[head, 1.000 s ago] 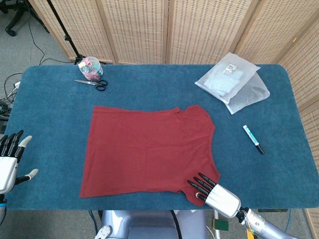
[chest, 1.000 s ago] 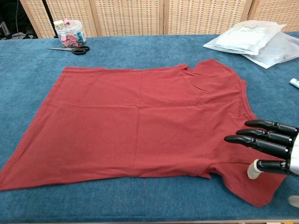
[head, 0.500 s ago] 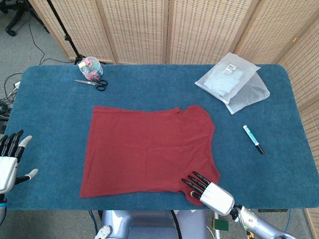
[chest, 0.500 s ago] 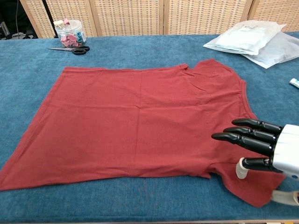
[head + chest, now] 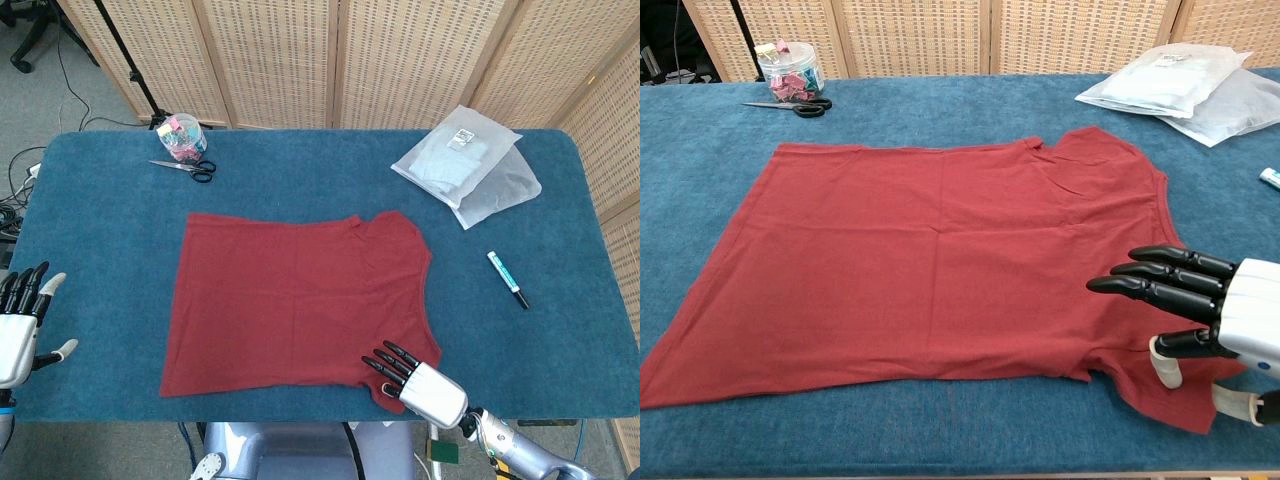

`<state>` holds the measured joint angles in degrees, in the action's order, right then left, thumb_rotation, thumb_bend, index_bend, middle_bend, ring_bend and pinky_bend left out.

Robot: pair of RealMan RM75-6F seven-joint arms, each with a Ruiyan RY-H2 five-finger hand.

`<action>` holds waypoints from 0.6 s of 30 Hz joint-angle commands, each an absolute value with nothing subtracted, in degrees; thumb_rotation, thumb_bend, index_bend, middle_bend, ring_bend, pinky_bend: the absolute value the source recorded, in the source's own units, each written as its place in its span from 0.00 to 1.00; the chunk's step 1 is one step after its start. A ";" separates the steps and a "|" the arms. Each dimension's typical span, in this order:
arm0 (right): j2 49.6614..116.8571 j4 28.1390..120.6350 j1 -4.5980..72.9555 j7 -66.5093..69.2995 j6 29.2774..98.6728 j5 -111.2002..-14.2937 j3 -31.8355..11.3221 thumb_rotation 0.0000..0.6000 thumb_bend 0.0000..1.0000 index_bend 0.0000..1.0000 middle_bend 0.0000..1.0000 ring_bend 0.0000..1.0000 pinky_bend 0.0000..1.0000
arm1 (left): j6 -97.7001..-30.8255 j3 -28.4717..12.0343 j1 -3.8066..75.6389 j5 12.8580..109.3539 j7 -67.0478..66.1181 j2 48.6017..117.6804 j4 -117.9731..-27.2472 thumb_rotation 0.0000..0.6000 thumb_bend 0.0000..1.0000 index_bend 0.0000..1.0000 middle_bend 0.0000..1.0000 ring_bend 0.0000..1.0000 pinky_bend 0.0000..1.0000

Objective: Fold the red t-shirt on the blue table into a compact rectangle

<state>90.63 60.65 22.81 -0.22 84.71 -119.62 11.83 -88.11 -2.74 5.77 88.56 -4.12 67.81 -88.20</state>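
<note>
Your right hand [image 5: 1200, 305] sits at the near right corner of the red short-sleeved t-shirt [image 5: 300, 300], its dark fingers [image 5: 1150, 290] stretched out side by side and pointing left over the near sleeve; nothing is gripped, and the pale-tipped thumb [image 5: 1167, 365] hangs below the fingers, down at the cloth. The head view places the same hand [image 5: 410, 378] at the shirt's lower right hem, close to the front edge of the blue carpeted counter [image 5: 90, 230]. Whether the fingers actually touch the fabric cannot be settled from either view. Your left hand [image 5: 25, 320] is at the far left edge of the counter, well apart from the shirt, fingers apart and upright, holding nothing. The t-shirt lies flat and unfolded in the middle of the counter, with one sleeve towards the back and the other at the front by your right hand. To the right of the shirt lies a white marker with a dark cap [image 5: 507, 279]. At the back right lie clear plastic bags with pale folded contents [image 5: 468, 165]. At the back left stand a clear jar of coloured clips [image 5: 183, 137] and, just in front of it, black-handled scissors [image 5: 184, 168].
</note>
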 commanded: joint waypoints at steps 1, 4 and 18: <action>91.10 59.98 22.89 0.01 85.14 -119.36 11.89 1.00 0.49 0.57 0.05 0.00 0.00 | -87.91 -2.62 5.91 88.77 -4.30 68.02 -87.97 1.00 0.00 0.00 0.00 0.00 0.00; 91.46 59.48 22.93 0.38 85.49 -119.10 12.01 1.00 0.50 0.60 0.05 0.00 0.00 | -88.04 -2.13 6.34 90.48 -3.69 68.81 -86.64 1.00 0.00 0.00 0.00 0.00 0.00; 90.23 61.22 23.45 2.24 86.01 -118.62 13.60 1.00 0.52 0.63 0.05 0.00 0.00 | -86.98 5.98 9.26 103.15 13.27 76.45 -70.41 1.00 0.00 0.46 0.00 0.00 0.00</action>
